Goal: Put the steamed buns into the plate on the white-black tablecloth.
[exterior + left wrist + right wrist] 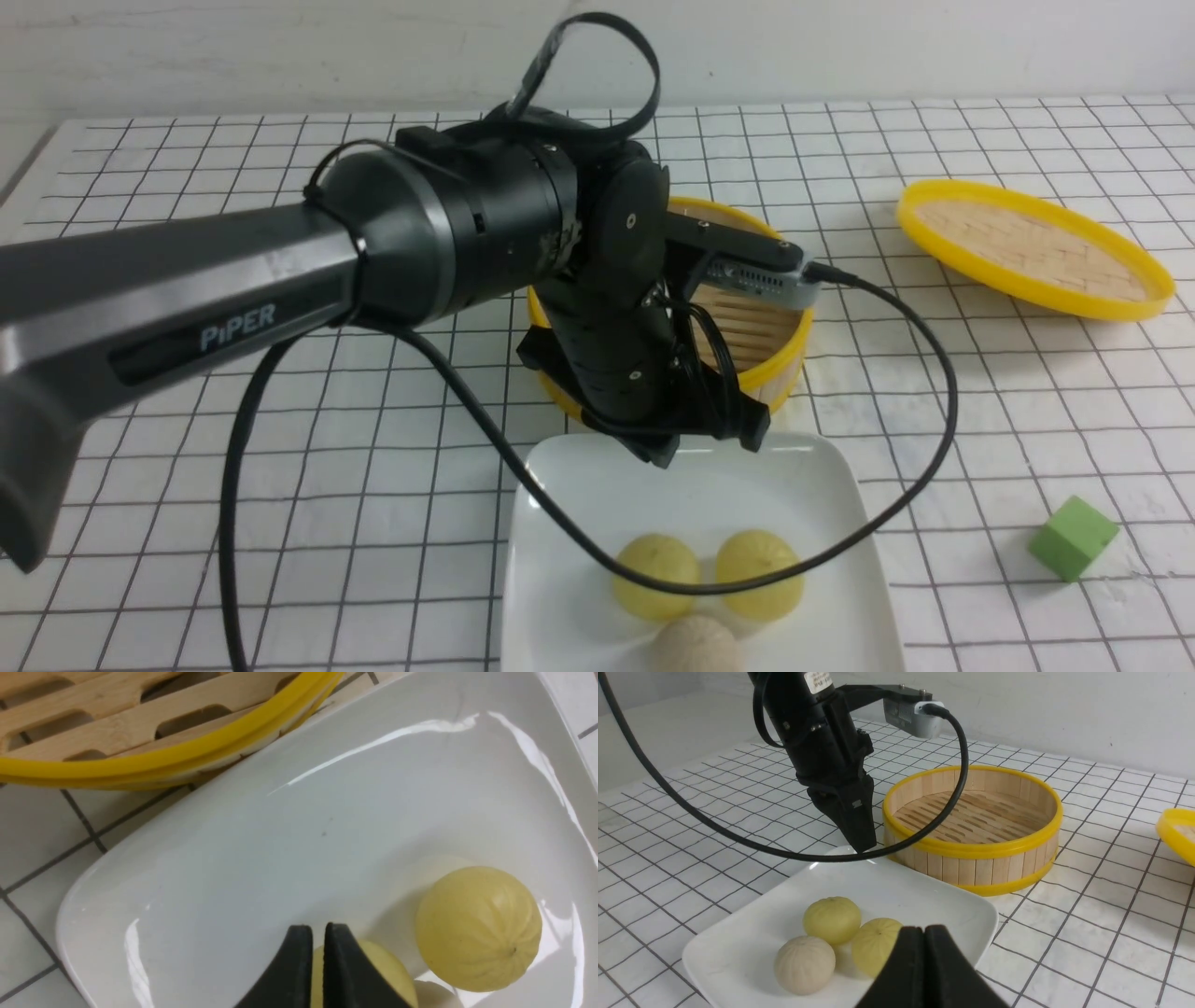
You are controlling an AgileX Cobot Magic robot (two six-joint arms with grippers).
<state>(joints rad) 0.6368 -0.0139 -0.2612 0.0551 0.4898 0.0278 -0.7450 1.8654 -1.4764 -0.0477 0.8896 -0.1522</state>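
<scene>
Two pale yellow-green steamed buns lie side by side in the near part of the white plate on the white-black tablecloth. My left gripper is shut and empty, pointing down just above the plate's far rim. In the left wrist view its tips partly hide one bun; the other bun lies clear on the plate. My right gripper is shut and empty, beside the plate. It sees both buns and the left gripper.
A beige-tan bun lies in the plate against the two buns. The bamboo steamer stands just behind the plate, nothing in it. Its yellow-rimmed lid lies far right. A green cube sits right of the plate. The left arm's cable loops over the plate.
</scene>
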